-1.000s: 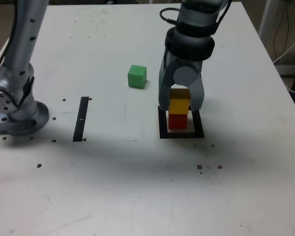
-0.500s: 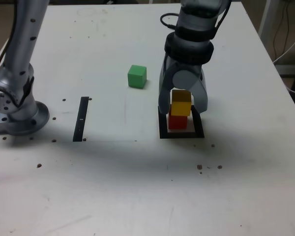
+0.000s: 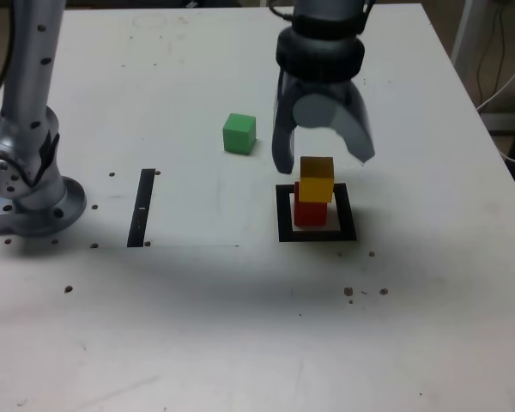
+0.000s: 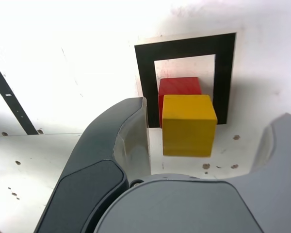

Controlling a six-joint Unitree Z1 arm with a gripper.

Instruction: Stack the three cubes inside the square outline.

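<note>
At the exterior view's left, the arm's grey base (image 3: 30, 184) stands on the white table (image 3: 197, 326), its upper link cut off by the frame's top edge. Just to the right of it lies a thin black strip (image 3: 142, 208); the wrist view catches only part of this strip (image 4: 9, 97). Farther right the green cube (image 3: 239, 134) sits alone on the table, well apart from the other cubes.

Right again, the gripper (image 3: 324, 161) hangs above the square outline (image 3: 317, 233) with its jaws spread wide and nothing between them. One finger (image 3: 282, 142) is beside the stack and the other (image 3: 354, 133) is clear of it. In the wrist view the fingers (image 4: 111, 145) stand on either side of the yellow cube (image 4: 189, 125) without touching it.

The yellow cube (image 3: 317, 178) rests on the red cube (image 3: 309, 211), slightly offset toward the exterior view's right. The red cube (image 4: 179, 86) stands inside the outline (image 4: 146, 73), mostly hidden by the yellow one. The outline's near edge is covered by the cubes in the wrist view.
</note>
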